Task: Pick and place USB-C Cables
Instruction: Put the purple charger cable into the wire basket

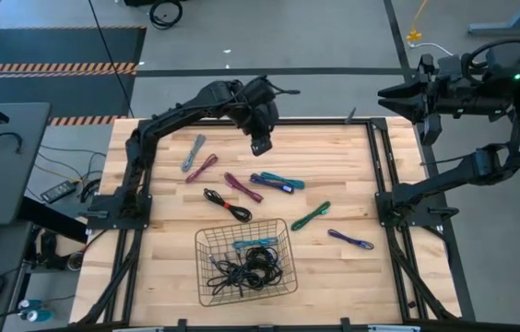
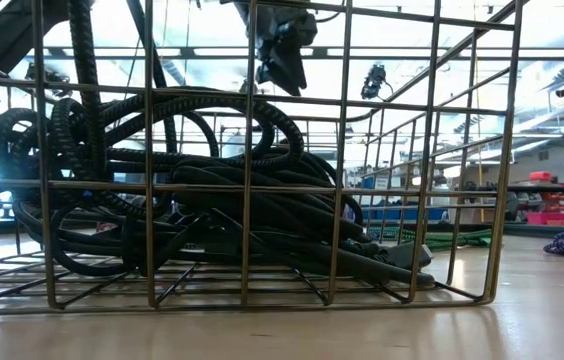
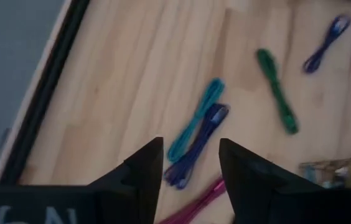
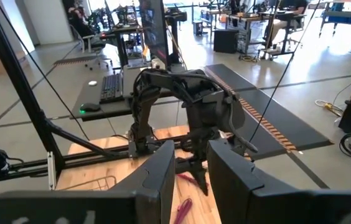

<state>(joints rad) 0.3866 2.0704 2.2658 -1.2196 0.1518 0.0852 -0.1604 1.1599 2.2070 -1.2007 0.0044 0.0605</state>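
The pale wooden butcher-block table (image 1: 168,240) sits on a grey concrete floor, with a dark desk (image 1: 2,166) off its left side and hazard-striped mats beyond. A wire mesh basket (image 1: 244,263) stands near the front edge, holding a tangle of black cables (image 1: 242,269) and a teal one. Loose on the wood lie a grey bundled cable (image 1: 194,153), a magenta one (image 1: 201,168), a purple one (image 1: 242,186), a blue-and-teal pair (image 1: 277,181), a black coil (image 1: 227,204), a green cable (image 1: 311,216) and a violet one (image 1: 350,240).

The left gripper (image 1: 261,145) hovers over the table's far half with its fingers spread and nothing between them. The right gripper (image 1: 394,96) is parked off the far right corner, jaws parted, empty.

From table height, the basket wires (image 2: 247,150) and the black coils fill most of the view. The left wrist camera shows the blue-and-teal pair (image 3: 197,140) directly beneath the fingers. The right wrist camera reveals desks, monitors and chairs in the workshop behind.
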